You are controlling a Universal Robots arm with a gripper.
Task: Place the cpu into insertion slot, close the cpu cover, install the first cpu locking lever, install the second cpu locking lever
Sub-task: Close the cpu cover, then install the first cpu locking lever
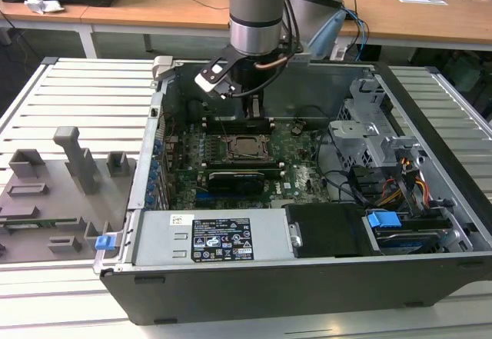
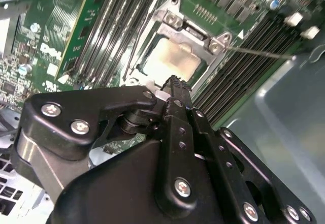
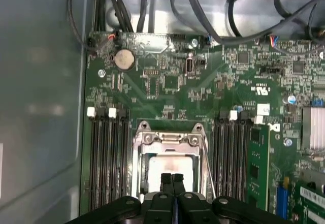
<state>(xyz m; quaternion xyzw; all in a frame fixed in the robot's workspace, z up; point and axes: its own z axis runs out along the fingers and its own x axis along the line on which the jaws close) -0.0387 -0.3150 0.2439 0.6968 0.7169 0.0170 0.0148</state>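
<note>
Starting at the exterior view's left: a grey fixture tray (image 1: 54,193) with upright holders lies on the slatted tabletop (image 1: 92,85), and a small blue clip (image 1: 104,240) sits just beside the corner of the open computer case (image 1: 307,277). Moving across, a grey power supply (image 1: 207,235) lines the case's near wall, and behind it lies the green board (image 1: 296,166) with a long black card (image 1: 234,179). Now the centre, and here's the action: the arm (image 1: 257,8) comes down from above and the hand (image 1: 255,116) hangs just over the insertion slot (image 1: 247,147). In the first wrist view the hand (image 3: 172,177) has its two fingers pressed flat together with nothing between them, tips poised over the cpu (image 3: 161,162). The cpu is seated in the slot, its silvery top showing through the window of the cpu cover (image 3: 138,165), which lies down around it. A thin locking lever (image 3: 208,168) runs along one edge of the cover, beside the memory slots (image 3: 231,158). In the second wrist view that lever (image 2: 259,53) juts out past the cover (whether it is hooked down, I cannot tell). Over at the exterior view's right: a metal drive cage (image 1: 369,135) and coloured cables (image 1: 415,189).
</note>
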